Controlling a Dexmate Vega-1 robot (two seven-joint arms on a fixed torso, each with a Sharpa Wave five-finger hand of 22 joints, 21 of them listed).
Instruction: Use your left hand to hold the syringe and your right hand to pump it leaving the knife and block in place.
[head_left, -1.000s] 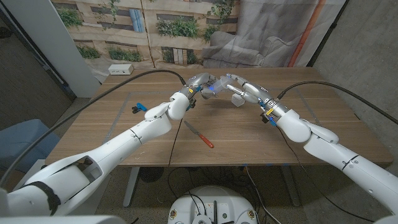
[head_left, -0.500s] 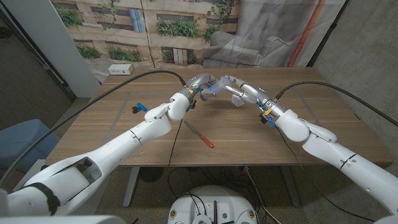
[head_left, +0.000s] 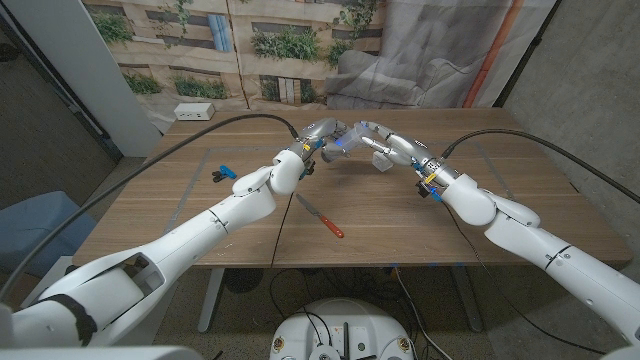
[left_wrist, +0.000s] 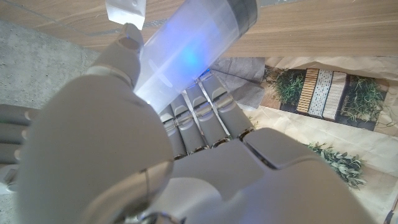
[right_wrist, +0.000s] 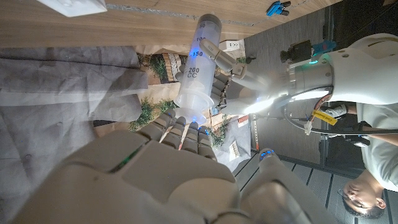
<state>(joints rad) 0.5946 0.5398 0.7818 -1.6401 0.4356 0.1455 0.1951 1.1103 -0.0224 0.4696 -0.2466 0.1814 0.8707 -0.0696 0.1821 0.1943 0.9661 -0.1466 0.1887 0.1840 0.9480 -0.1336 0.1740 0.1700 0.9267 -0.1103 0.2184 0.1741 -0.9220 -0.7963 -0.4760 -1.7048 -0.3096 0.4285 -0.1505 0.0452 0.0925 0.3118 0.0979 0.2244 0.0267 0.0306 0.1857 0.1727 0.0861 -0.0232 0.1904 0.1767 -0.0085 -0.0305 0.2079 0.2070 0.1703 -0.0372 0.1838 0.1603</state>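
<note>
My left hand (head_left: 320, 134) grips the clear syringe (head_left: 343, 143) above the far middle of the table. The barrel (left_wrist: 186, 50) glows blue between its fingers (left_wrist: 199, 118). From the other side, my right hand (head_left: 386, 146) is open near the syringe's plunger end. In the right wrist view the barrel (right_wrist: 200, 62) shows printed volume marks, with my right hand (right_wrist: 161, 174) open at its base. The knife (head_left: 322, 216), red-handled, lies on the table nearer to me. A small white block (right_wrist: 71, 6) lies on the wood near the hands.
A small blue object (head_left: 222, 173) lies on the table's left part. A white socket box (head_left: 193, 112) sits at the far left edge. Black cables (head_left: 200, 135) arc over both arms. A person (right_wrist: 367, 196) is at the edge of the right wrist view.
My right hand has edged slightly toward the left hand along the syringe. The left hand, knife and blue object have stayed put.
</note>
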